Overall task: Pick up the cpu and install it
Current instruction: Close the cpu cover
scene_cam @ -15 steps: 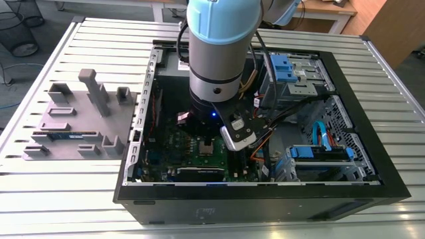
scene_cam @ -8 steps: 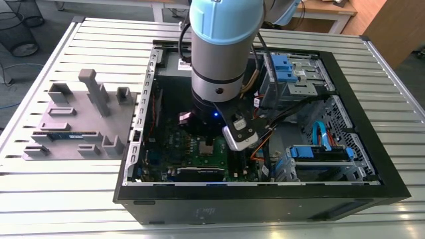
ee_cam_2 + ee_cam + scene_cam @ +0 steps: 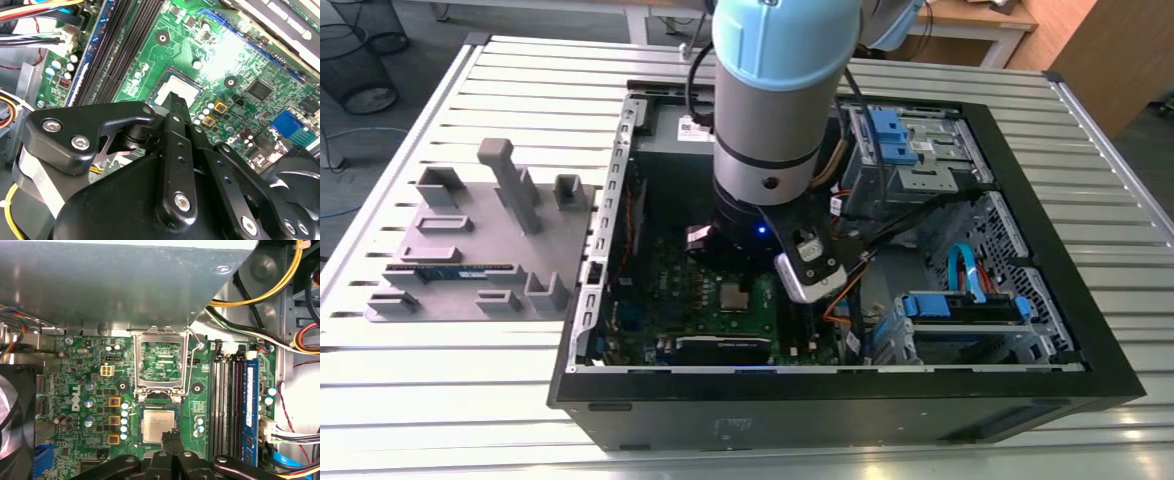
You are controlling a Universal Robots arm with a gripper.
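Jaws are closed tip to tip with nothing between them, right over one edge of the cpu (image 3: 158, 425); whether they touch it cannot be told. The cpu lies flat in its socket on the green motherboard (image 3: 75, 365), silvery top up. Just beside the socket, the metal retaining frame (image 3: 161, 360) is swung open. A row of black memory slots (image 3: 222, 400) runs along one side of the board. In the exterior view, the arm (image 3: 781, 100) reaches down into the open computer case (image 3: 854, 420), which lies on the slatted metal counter (image 3: 454, 400). A grey fixture tray (image 3: 467, 210) sits at the exterior view's left.
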